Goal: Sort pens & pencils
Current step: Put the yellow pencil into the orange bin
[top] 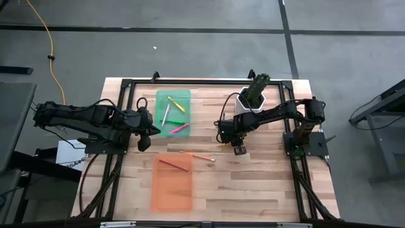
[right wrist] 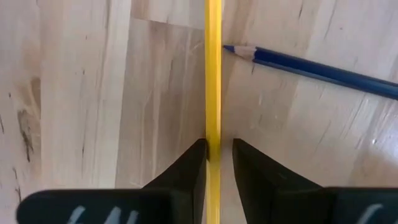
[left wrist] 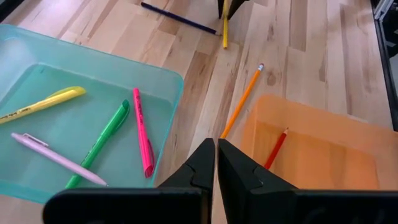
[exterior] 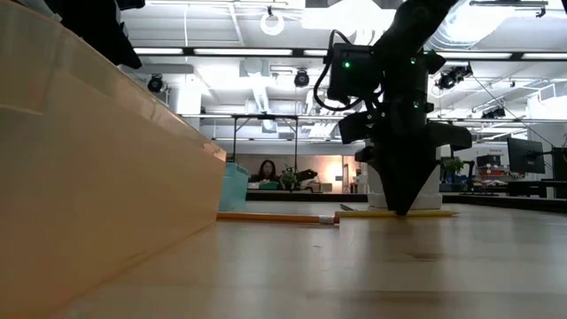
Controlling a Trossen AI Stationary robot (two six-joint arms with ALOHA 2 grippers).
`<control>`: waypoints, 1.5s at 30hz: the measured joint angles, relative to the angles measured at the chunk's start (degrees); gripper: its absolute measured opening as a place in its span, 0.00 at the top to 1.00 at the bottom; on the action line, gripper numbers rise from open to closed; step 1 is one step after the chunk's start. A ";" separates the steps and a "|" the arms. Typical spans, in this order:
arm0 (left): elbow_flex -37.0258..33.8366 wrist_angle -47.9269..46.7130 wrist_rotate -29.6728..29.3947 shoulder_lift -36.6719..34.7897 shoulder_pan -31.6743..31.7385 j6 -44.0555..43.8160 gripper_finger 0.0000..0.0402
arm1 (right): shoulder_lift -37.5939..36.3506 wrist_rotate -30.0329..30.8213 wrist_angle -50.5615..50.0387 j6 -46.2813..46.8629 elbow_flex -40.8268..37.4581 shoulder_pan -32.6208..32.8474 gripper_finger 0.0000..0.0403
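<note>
Pencils: right gripper (arm stretched low) has the yellow pencil between its fingers.

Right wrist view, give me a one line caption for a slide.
Right gripper straddling a yellow pencil on the wooden table, a blue pencil lying beside it.

Four pens lie in the tray near the tabletop's back edge. One pencil lies in the second tray toward the front edge — three more pencils lie on the tabletop between the trays and the right gripper.
</note>
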 joint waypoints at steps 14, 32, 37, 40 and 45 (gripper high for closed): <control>0.02 0.02 0.02 0.00 0.00 0.02 0.98 | 0.00 -0.89 0.09 1.43 0.02 -0.47 0.83; 0.02 0.02 0.06 0.00 0.01 0.24 0.98 | 0.00 2.78 0.40 2.20 0.02 -0.68 0.83; 0.01 0.02 0.07 0.00 0.00 0.24 0.98 | 0.00 0.69 0.55 2.17 0.02 -1.14 0.83; 0.02 0.02 0.07 0.00 0.01 0.24 0.98 | 0.00 -0.50 0.81 1.40 0.02 -0.91 0.83; 0.02 0.04 0.07 0.00 0.00 0.22 0.98 | 0.02 0.41 1.27 1.81 0.02 -0.83 0.83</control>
